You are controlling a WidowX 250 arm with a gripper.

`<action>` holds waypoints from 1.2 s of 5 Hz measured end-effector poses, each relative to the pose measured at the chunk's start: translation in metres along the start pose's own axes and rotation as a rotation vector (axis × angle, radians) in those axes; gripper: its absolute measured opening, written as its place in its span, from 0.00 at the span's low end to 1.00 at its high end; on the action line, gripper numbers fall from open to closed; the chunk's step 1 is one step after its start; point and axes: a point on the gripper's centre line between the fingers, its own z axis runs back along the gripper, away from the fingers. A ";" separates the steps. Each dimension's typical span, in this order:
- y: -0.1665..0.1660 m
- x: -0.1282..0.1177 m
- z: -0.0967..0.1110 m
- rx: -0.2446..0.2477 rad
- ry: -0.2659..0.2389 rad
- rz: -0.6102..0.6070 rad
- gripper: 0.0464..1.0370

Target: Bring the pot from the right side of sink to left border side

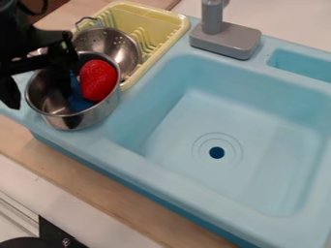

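Observation:
At the upper left, the black gripper [38,89] stands open over the left part of a metal pot [94,114]. One finger hangs just outside the pot's left rim; the other is over the pot's inside. The pot is upright on the sink's left border. In it lie a red, dimpled toy [98,80] and a blue object [79,101], partly hidden by the red toy and the rim. The light blue sink [165,169] takes up the middle and right. The arm covers the pot's upper left side.
A metal colander [119,43] leans in the yellow dish rack [152,15], right behind the pot. The grey faucet base [226,39] stands at the sink's back edge. A wooden counter strip [97,178] runs along the front, with a black stove part [57,237] at lower left.

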 end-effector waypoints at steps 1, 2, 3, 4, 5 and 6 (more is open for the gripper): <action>-0.002 -0.001 0.012 0.012 -0.007 0.006 0.96; -0.008 -0.007 0.020 0.021 -0.005 0.000 0.96; -0.029 -0.010 0.028 -0.024 0.001 -0.080 0.96; -0.054 -0.013 0.034 -0.053 -0.003 -0.171 0.96; -0.081 -0.022 0.038 -0.083 -0.002 -0.272 0.96; -0.104 -0.035 0.034 -0.098 0.007 -0.376 0.96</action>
